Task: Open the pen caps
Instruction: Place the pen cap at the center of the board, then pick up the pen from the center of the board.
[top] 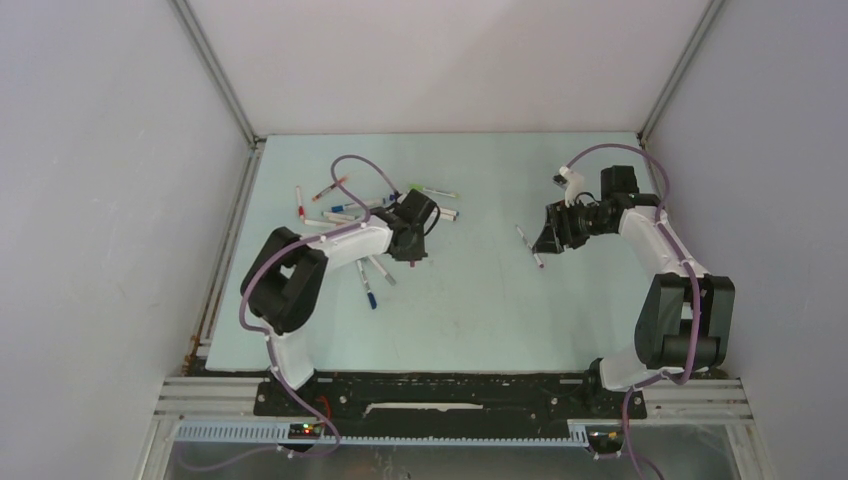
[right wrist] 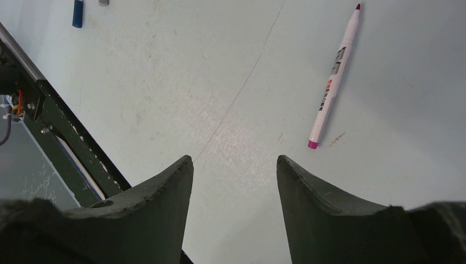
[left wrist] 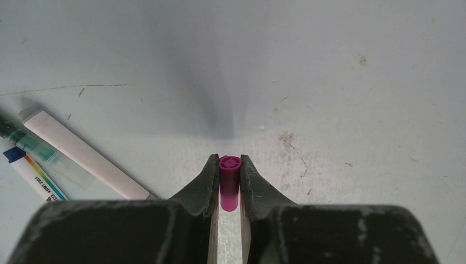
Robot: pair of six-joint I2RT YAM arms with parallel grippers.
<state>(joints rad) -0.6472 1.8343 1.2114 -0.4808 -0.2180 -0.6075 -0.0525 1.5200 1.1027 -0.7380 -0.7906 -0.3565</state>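
Pinches a magenta cap [left wrist: 229, 184] in the left pincer [left wrist: 229, 168], fingers [left wrist: 204, 184] pressed against its two sides, round end level with the fingertips. Holds that pincer pointing down near the middle of the tabletop [top: 470, 310], at 4 o'clock from the loose pile of pens [top: 345, 208]. Cannot tell whether cap and tabletop touch.

In the left wrist view, finds three of those pens at 9 o'clock from the cap: a white barrel [left wrist: 82, 151], a green pen [left wrist: 38, 148] under a clear sleeve, and a blue-ended pen [left wrist: 30, 173]. All flat, crossing or touching one another, apart from the fingers. In the top view, spots two more, one blue-ended and one grey-ended [top: 368, 285], at 7 to 8 o'clock from the left pincer.

Spreads the right pincer [right wrist: 235, 159] wide above the tabletop, gripping nothing. Has one uncapped pen [right wrist: 333, 80] at 1 o'clock in the right wrist view: flat, red tip at the far end, magenta end nearer, apart from both fingers. In the top view, places this pen at 8 o'clock, just beside the right pincer and well apart from the pile.

Catches a small blue piece [right wrist: 77, 12] at 11 o'clock, at the top edge of the right wrist view. Cap or pen end, cannot tell.
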